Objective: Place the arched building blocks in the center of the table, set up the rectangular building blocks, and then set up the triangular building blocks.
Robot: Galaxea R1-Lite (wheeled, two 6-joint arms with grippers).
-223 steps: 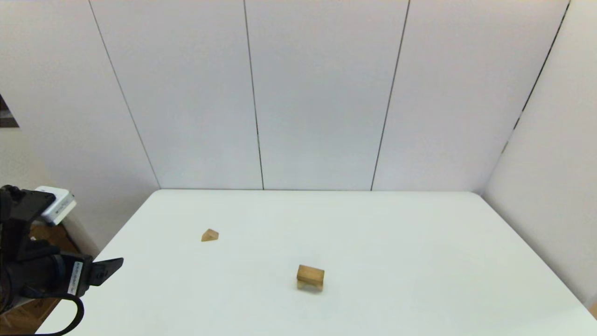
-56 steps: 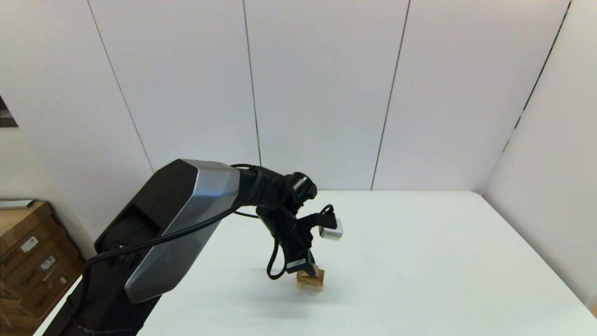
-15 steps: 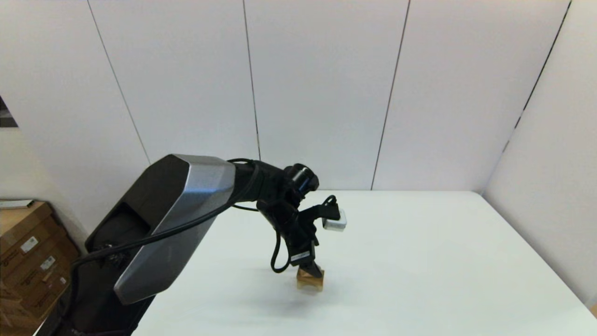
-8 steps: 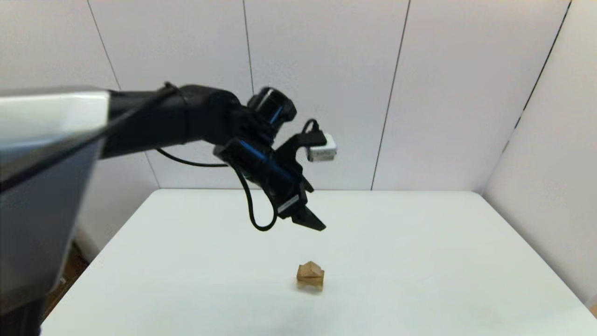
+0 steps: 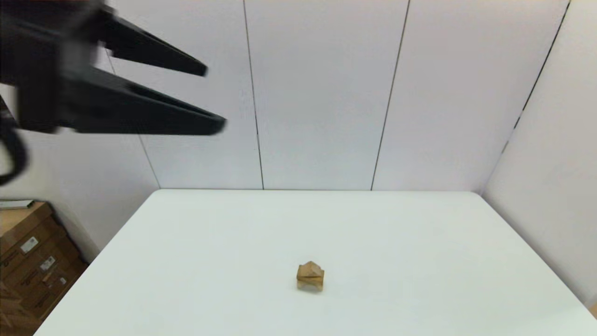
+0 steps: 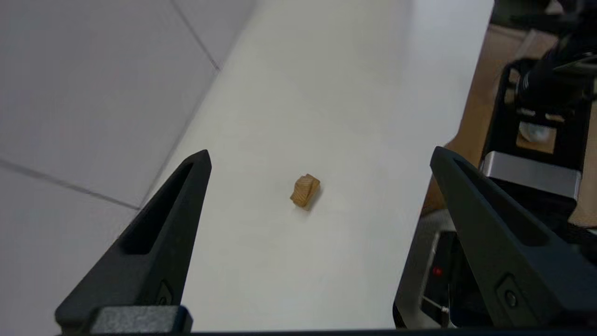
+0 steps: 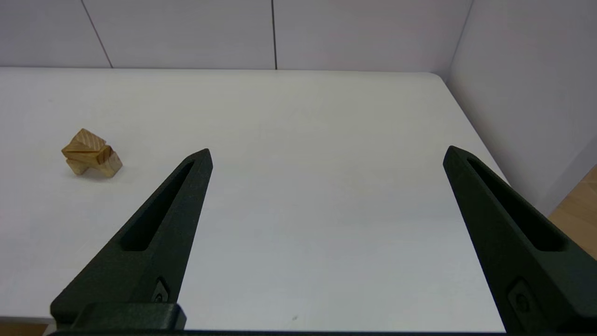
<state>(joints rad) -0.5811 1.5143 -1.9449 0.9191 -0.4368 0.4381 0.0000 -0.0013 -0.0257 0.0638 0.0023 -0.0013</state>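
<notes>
Three blocks stacked mid-table, toward near edge: arch block at bottom, bar on it, triangle block on top. Left gripper high above, far left of stack. Cardboard boxes on floor left of table.

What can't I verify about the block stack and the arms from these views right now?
- Arched block's cut-out: too small in all views, mostly covered by the rectangular block and triangular block.
- Left gripper: blurred in head view, cut off by the left edge.
- Right gripper: outside head view.
</notes>
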